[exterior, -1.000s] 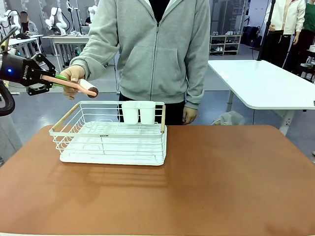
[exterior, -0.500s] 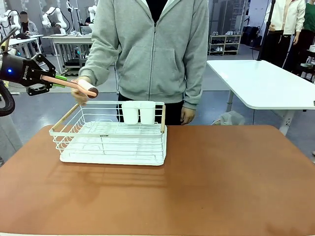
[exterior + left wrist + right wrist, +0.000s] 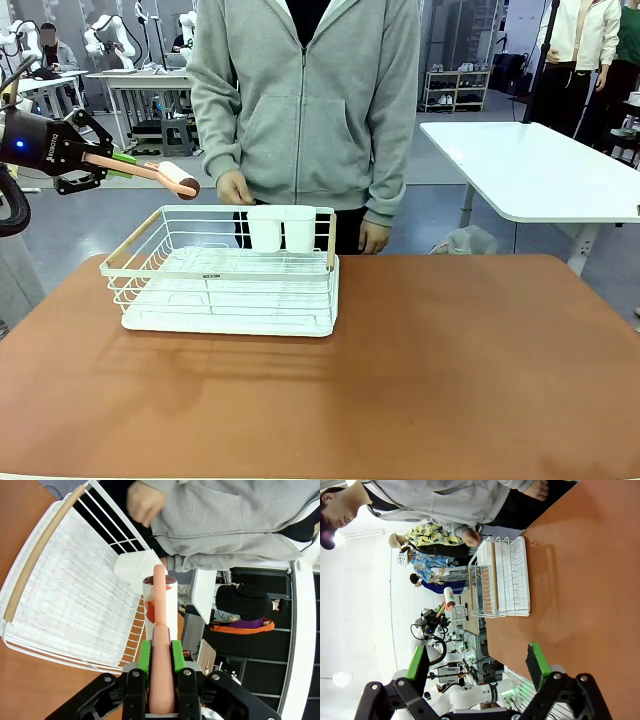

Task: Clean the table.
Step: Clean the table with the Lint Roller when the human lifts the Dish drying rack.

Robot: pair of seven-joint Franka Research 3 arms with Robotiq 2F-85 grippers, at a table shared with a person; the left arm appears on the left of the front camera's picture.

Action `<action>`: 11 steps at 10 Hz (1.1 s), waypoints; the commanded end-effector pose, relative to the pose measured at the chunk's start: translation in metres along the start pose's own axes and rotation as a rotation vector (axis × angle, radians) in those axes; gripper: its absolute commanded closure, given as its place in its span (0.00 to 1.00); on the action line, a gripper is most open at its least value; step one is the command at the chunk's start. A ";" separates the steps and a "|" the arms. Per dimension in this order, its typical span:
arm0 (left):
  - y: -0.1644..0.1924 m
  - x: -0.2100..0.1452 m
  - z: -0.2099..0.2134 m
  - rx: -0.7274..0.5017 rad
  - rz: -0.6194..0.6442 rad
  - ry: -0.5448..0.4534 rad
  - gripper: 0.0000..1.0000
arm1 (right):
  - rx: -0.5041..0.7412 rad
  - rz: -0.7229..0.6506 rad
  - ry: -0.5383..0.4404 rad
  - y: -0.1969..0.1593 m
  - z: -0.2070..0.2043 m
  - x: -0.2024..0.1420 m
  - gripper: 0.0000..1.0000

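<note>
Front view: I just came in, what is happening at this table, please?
The left gripper is shut on the pink handle of a lint roller, holding it in the air by the far left corner of the white wire rack. The person's hand is near the rack's back edge, apart from the roller. The rack stands on the brown table. The right gripper is open and empty.

Bright even indoor light; soft shadows; wrist views distorted at edges.
</note>
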State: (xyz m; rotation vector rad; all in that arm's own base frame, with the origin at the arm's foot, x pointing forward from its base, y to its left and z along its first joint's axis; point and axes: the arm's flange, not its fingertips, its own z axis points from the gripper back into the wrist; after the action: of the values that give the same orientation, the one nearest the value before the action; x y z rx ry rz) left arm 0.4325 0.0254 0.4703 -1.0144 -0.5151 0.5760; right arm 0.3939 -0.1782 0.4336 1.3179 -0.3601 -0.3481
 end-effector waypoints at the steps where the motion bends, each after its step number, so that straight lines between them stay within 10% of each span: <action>1: -0.001 0.000 0.001 0.003 -0.001 0.000 1.00 | 0.008 0.001 -0.004 0.003 -0.001 -0.004 0.00; 11: -0.001 0.000 0.001 0.003 -0.001 0.000 1.00 | 0.008 0.001 -0.004 0.003 -0.001 -0.004 0.00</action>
State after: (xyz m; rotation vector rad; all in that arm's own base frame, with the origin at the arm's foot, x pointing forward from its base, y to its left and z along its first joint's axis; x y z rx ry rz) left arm 0.4325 0.0254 0.4702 -1.0144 -0.5151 0.5760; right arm 0.3939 -0.1782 0.4336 1.3179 -0.3602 -0.3481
